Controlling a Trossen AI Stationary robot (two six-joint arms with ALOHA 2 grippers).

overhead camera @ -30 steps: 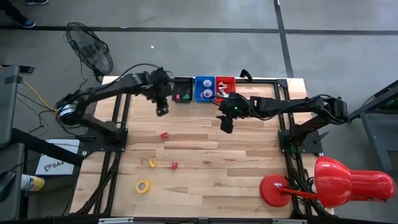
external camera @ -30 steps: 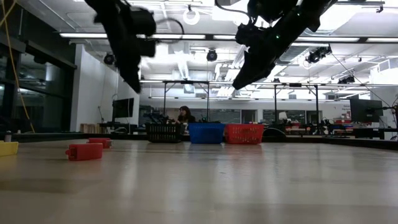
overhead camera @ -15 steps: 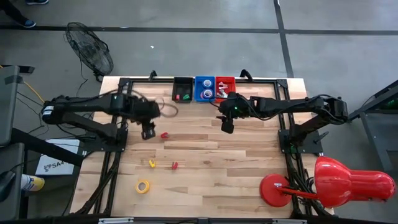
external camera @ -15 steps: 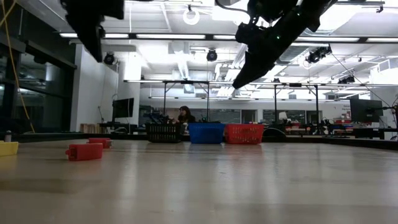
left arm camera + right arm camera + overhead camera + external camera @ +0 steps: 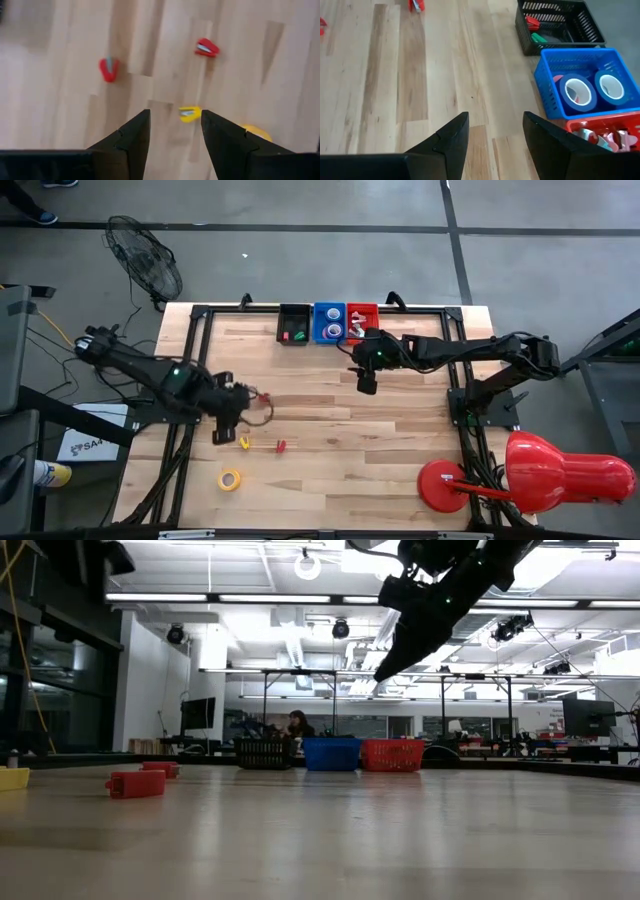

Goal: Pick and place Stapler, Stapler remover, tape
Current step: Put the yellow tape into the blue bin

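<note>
**High view.** Three baskets stand in a row at the table's [image 5: 400, 460] 12 o'clock edge: a black basket [image 5: 293, 325] with a red and a green item in it, a blue basket [image 5: 329, 323] with tape rolls, and a red basket [image 5: 360, 319] with small pale pieces. So I judge part of the sorting done. Four things lie loose at about 8 o'clock: a red piece [image 5: 264, 396], a yellow staple remover [image 5: 244, 443], a red staple remover [image 5: 281, 446] and a yellow tape roll [image 5: 230, 479]. The left gripper [image 5: 222, 432] hangs just beside the yellow staple remover; the right gripper [image 5: 366, 383] waits toward 1 o'clock, below the baskets.

**Low view.** A red stapler-like block [image 5: 136, 783] lies flat at 9 o'clock, its long axis across the picture. The right arm [image 5: 430, 605] hangs above the three baskets.

**Left wrist view.** The left gripper's fingers [image 5: 131, 135] are spread and empty, with the yellow staple remover [image 5: 189, 113] just past them, nearer one finger. Its long axis runs 3 to 9 o'clock; I cannot tell which end is the mouth. It looks like the next pick.

**Right wrist view.** The right gripper's fingers [image 5: 449, 134] are parted, gripping nothing. Two blue tape rolls [image 5: 593, 90] lie flat in the blue basket, holes upward.
</note>
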